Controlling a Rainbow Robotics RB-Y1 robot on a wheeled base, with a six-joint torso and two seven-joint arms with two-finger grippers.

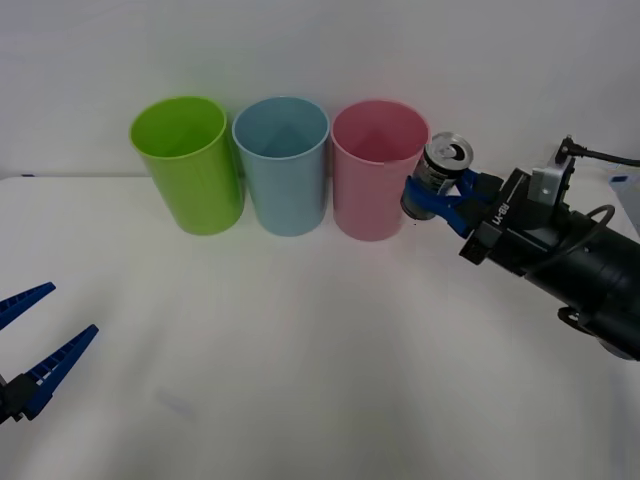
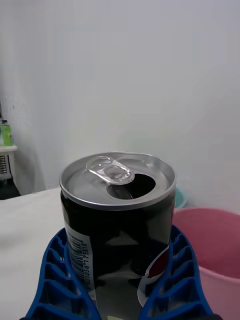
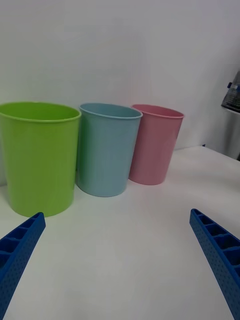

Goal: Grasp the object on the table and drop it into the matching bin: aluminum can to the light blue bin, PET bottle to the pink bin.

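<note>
Right gripper [image 1: 437, 196] clamps the small black aluminum can [image 1: 438, 172] aloft, at three o'clock of the tall pink plastic bin [image 1: 377, 183]. Left gripper [image 1: 30, 345] waits wide open, holding nothing.

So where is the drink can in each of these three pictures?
Front view: can held off the table in the right end effector, beside the pink bin.
Right wrist view: can between blue fingers.
Left wrist view: can at the edge.
Shared landmark: pink bin.
</note>
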